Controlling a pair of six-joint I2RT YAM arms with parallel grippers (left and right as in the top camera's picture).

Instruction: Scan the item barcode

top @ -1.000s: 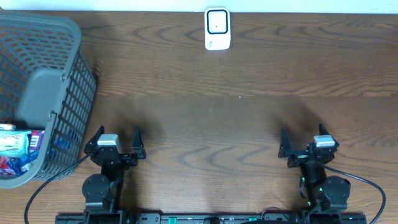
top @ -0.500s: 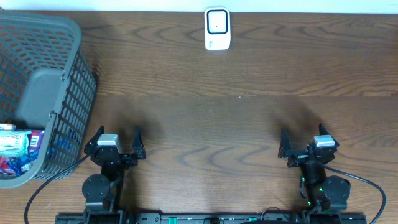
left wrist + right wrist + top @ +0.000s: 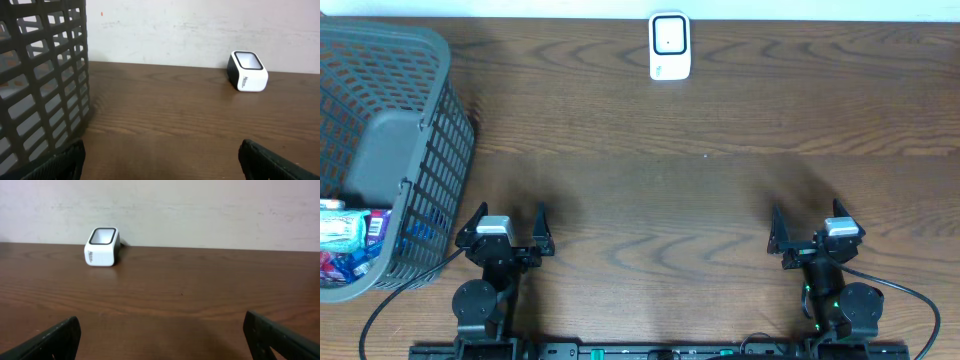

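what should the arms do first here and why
Probably swing the left hand over the basket toward the packaged items in its near corner. That hand is open and empty, the items lie on its side, and nothing is at the scanner yet, so an item must be picked up first.

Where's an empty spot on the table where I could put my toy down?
The wide middle of the table is bare: basket on its left, scanner at the back, left gripper and right gripper in front. The right end is bare too. It's crowded only at the left, where the basket sits with packets inside.
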